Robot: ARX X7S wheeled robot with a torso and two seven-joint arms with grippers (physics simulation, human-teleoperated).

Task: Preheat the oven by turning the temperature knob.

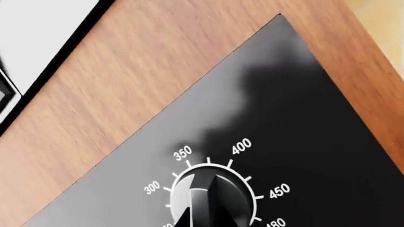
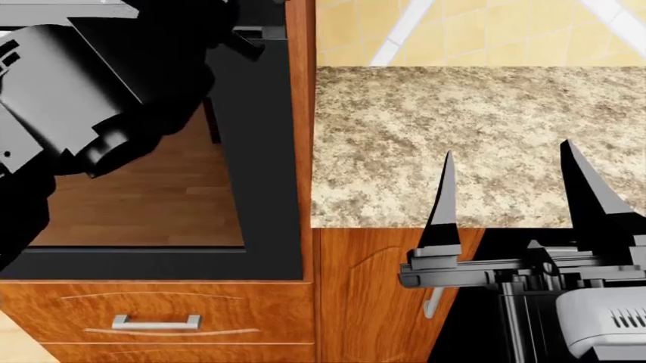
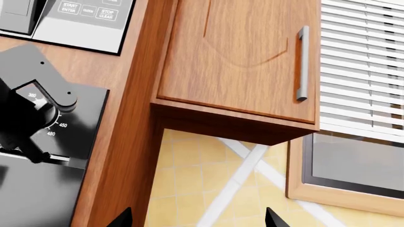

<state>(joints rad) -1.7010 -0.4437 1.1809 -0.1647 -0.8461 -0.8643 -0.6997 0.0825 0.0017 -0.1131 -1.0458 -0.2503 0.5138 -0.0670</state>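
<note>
While left gripper (image 3: 25, 123) sits on the temperature knob (image 1: 211, 198) at oven panel's 2 o'clock, grip unreadable, right gripper (image 2: 510, 204) idles splayed; next: twist toward 350.

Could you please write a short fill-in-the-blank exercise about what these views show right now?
1. The highest number printed around the temperature knob is ____.
2. The right gripper hangs over the granite countertop with its jaws ____.
3. The drawer below the oven has a ____ handle.

Answers: 480; open; silver
</note>
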